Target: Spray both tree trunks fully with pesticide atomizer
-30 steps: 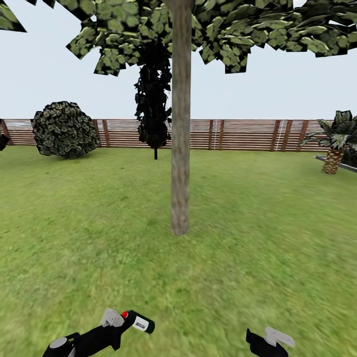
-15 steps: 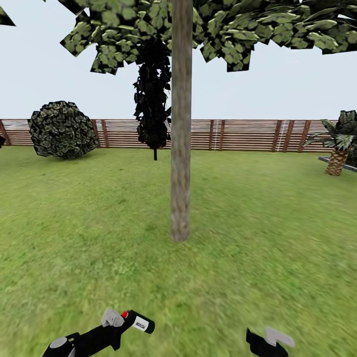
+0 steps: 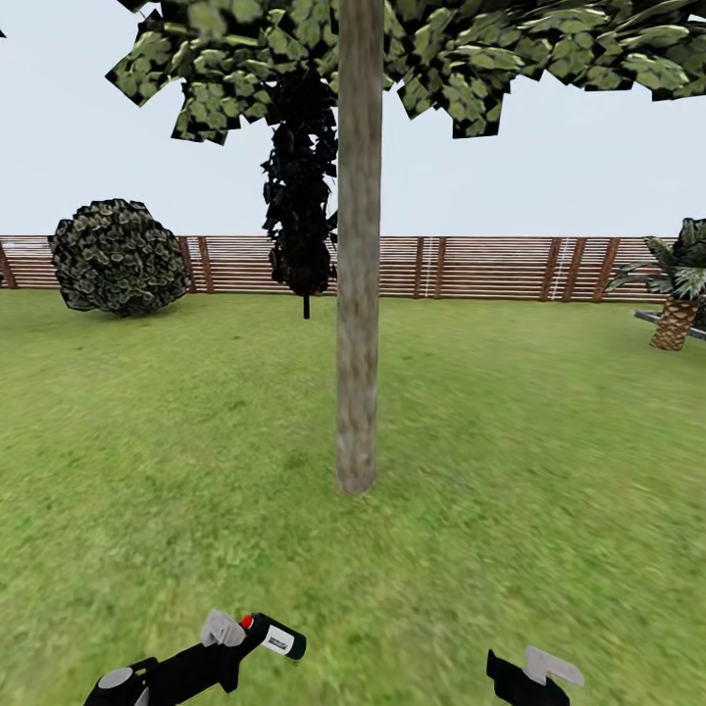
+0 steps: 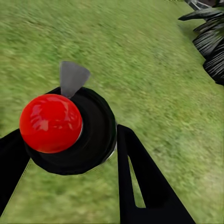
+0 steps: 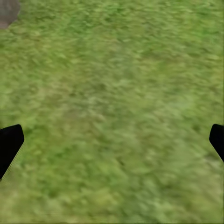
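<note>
- Green grass lawn (image 3: 147, 441) fills the ground out to a brown horizontal-slat wooden fence (image 3: 490, 267) along the far edge.
- Tall tree with flat green leaf canopy (image 3: 471, 59) stands dead ahead; its straight mottled grey-brown trunk (image 3: 357, 294) runs vertical, base planted in the grass ahead of both arms.
- Behind the trunk, a narrow dark cypress-like tree (image 3: 302, 196). Round dark-leaved bush (image 3: 118, 257) against the fence at far left, low palm-like plant (image 3: 677, 294) at far right. None are spray targets.
- Left gripper (image 3: 235, 632) at lower left of the head view: jaws clamped on the dark cylindrical pesticide atomizer with red top button (image 3: 275, 637). The left wrist view has the red button (image 4: 50, 122) seated between the black fingers (image 4: 140, 182).
- Right gripper (image 3: 534, 672) at lower right: jaws wide apart, nothing between them; right wrist view has fingertips (image 5: 9, 144) at the frame edges over bare grass.
- Key relation: atomizer is off the floor, in the left arm, long axis roughly horizontal, free end angled right and slightly down. Trunk lies ahead and a bit right of it, well apart.
- Judgement: pickup done, trunk not yet sprayed. Next needs closing the gap and squaring the nozzle onto the trunk; left arm does it. Exact nozzle heading too small to confirm.
</note>
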`<state>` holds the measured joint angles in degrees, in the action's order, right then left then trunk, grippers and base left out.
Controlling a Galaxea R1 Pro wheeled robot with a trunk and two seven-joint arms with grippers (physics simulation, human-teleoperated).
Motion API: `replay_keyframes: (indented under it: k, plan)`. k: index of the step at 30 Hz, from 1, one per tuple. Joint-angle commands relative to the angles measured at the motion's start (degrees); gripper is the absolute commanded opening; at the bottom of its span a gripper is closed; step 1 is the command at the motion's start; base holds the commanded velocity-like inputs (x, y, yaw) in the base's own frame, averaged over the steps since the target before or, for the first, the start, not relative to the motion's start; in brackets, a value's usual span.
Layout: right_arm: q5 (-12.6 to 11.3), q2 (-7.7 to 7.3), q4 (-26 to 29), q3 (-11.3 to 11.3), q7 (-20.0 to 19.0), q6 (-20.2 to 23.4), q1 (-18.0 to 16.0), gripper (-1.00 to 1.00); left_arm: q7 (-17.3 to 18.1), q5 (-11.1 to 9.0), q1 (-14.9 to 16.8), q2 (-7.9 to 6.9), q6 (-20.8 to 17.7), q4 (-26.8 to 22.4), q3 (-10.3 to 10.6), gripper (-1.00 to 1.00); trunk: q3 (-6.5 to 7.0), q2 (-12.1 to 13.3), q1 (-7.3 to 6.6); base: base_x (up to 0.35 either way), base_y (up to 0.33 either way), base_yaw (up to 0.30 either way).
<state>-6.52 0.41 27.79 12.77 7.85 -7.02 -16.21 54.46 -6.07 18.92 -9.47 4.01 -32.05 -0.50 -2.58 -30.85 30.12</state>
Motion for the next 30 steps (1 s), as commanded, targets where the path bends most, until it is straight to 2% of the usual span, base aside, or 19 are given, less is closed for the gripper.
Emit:
replay_keyframes:
  k: [1,30]
  plan:
    - [-0.6,0.03,-0.01,0.07,-0.03,-0.31,-0.05,1.0,0.21,-0.08,0.06,0.01,0.3,0.06,-0.07,-1.0,-0.11,-0.09,0.06,0.346,0.0,0.0]
    - [-0.6,0.03,-0.09,0.15,-0.03,-0.31,-0.05,1.0,0.21,-0.08,0.06,-0.02,0.27,0.06,-0.04,-1.0,-0.11,-0.09,0.06,0.346,0.0,0.0]
